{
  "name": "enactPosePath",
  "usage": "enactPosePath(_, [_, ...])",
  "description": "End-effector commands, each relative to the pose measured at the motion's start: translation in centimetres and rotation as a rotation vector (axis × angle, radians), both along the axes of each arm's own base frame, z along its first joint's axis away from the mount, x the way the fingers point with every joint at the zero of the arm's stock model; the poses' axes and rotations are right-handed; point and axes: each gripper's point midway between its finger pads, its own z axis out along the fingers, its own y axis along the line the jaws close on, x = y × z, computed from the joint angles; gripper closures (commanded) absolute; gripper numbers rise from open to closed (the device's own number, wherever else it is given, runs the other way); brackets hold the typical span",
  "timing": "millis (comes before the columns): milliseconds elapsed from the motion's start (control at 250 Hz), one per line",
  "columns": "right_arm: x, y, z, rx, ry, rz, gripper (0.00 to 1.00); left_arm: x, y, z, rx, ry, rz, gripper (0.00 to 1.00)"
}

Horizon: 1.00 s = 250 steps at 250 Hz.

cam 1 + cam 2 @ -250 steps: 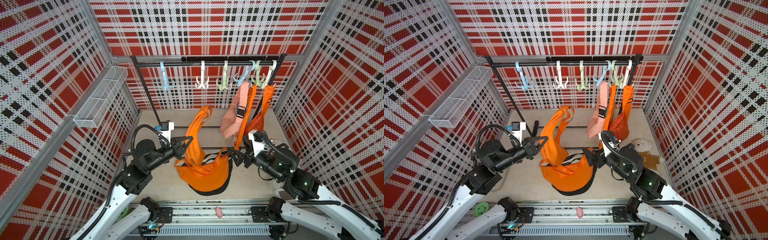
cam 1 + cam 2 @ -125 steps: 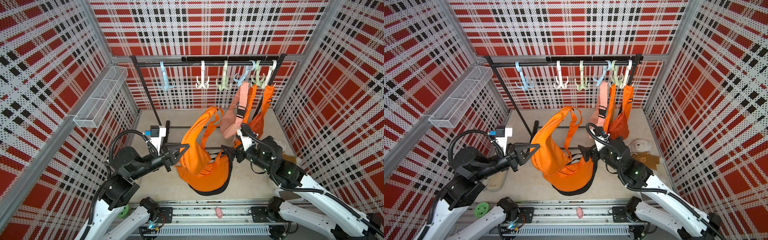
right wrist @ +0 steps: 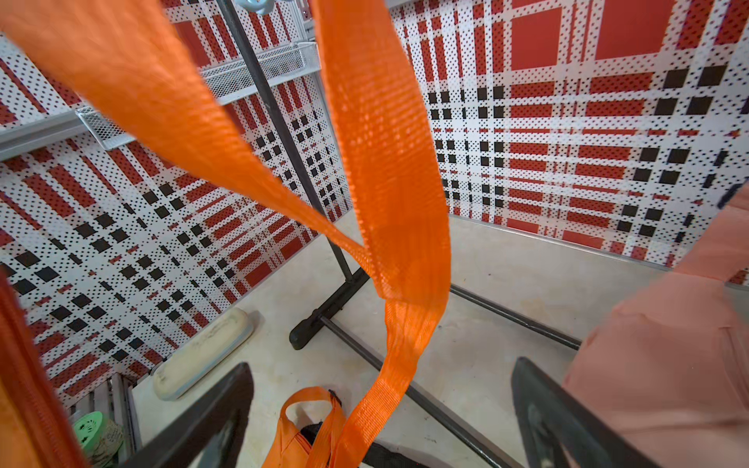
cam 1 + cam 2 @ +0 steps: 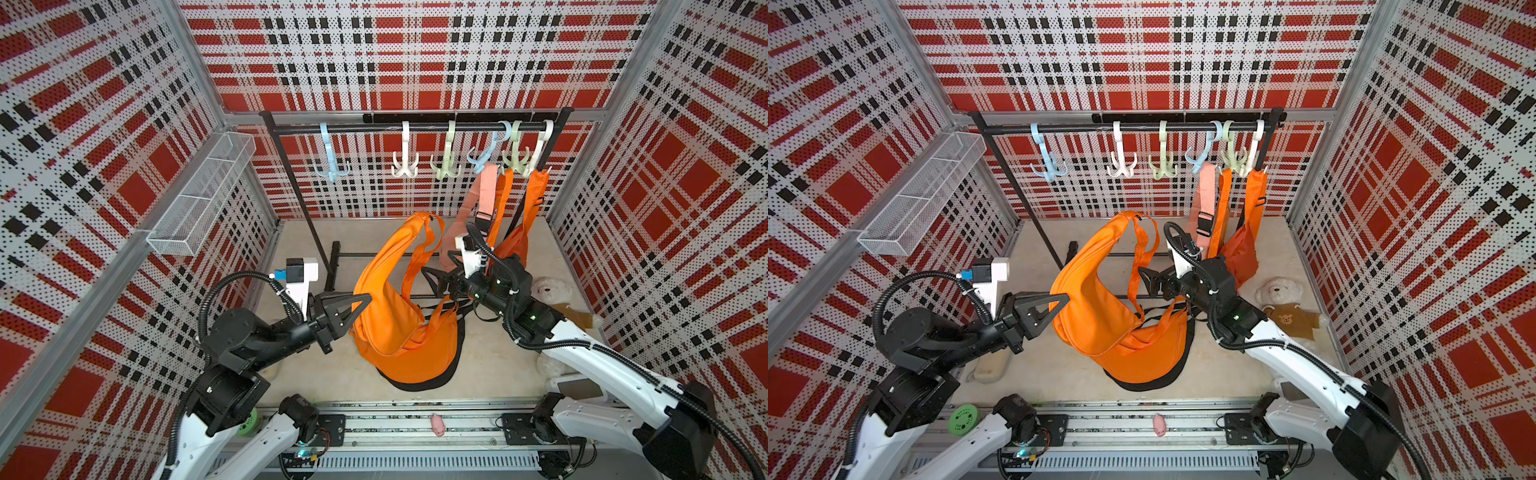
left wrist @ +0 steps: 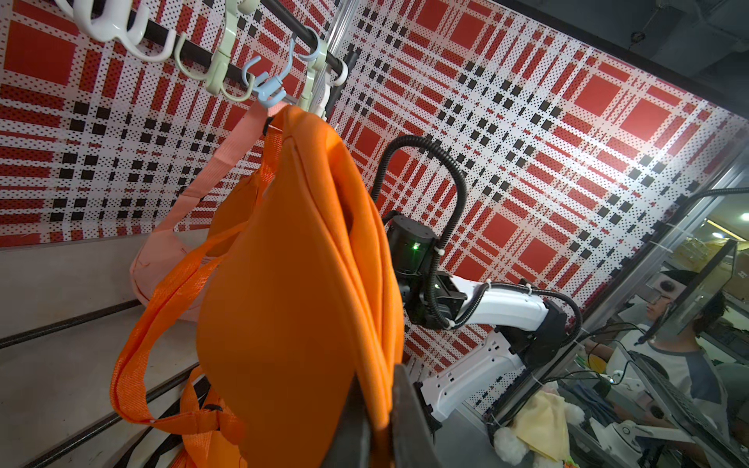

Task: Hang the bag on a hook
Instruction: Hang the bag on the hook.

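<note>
The orange bag [image 4: 386,299] [image 4: 1096,299] hangs lifted, its lower end above another orange bag on the floor. My left gripper [image 4: 365,297] [image 4: 1065,297] is shut on its left edge. In the left wrist view the gripper [image 5: 377,405] pinches the bag's [image 5: 283,283] seam. My right gripper [image 4: 434,282] [image 4: 1148,280] is open beside the bag's strap [image 4: 417,257]. In the right wrist view the strap [image 3: 389,162] hangs between the open gripper's [image 3: 383,366] jaws, apart from both. On the black rail [image 4: 374,129] hang free hooks: blue [image 4: 330,166], white [image 4: 404,166] and green [image 4: 445,168].
A pink bag [image 4: 484,195] and another orange bag [image 4: 532,208] hang on the rail's right-hand hooks, just behind my right arm. A black bag [image 4: 415,384] lies under the orange one. A teddy bear [image 4: 1283,299] lies at the right, a wire basket [image 4: 203,195] on the left wall.
My right gripper has moved forward and left, in beside the strap. My left arm has drawn back toward the near left, still holding the bag, which now hangs more spread out.
</note>
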Motion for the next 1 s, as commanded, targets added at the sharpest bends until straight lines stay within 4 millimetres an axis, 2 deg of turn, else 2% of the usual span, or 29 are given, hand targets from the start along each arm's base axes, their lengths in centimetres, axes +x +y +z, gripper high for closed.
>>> enactPosePath(0, [0.9,1.0,5.3,0.144,-0.114,0.009,0.00,-0.5,0.4,1.0,-0.041,-0.030,0.000,1.00])
enactPosePath(124, [2.4,0.9,6.6,0.205,-0.151,-0.055,0.00,-0.6,0.5,0.9,-0.064,-0.022,-0.003,1.00])
enactPosePath(352, [4.7,1.7,8.2,0.201,-0.179,-0.111,0.00,-0.7,0.6,0.2,-0.086,-0.010,0.008,1.00])
enactPosePath(412, [5.5,0.5,8.5,0.200,-0.192,-0.196,0.00,-0.7,0.6,0.1,-0.093,-0.010,0.007,1.00])
enactPosePath(528, [6.4,-3.5,9.0,0.186,-0.225,-0.394,0.01,-1.3,1.0,0.3,-0.108,-0.023,0.012,1.00])
enactPosePath(712, [6.0,-8.5,10.8,0.189,-0.280,-0.521,0.18,-1.5,1.4,-0.2,-0.096,-0.018,0.026,1.00])
enactPosePath(805, [5.9,-10.1,11.3,0.188,-0.289,-0.532,0.30,-1.4,1.4,-0.6,-0.090,-0.013,0.030,1.00])
enactPosePath(897, [5.5,-10.5,11.6,0.176,-0.302,-0.517,0.46,-1.3,1.3,-0.6,-0.093,-0.015,0.027,1.00])
enactPosePath(997, [4.9,-9.3,12.0,0.155,-0.325,-0.439,0.57,-1.2,1.3,-0.6,-0.091,-0.014,0.030,1.00])
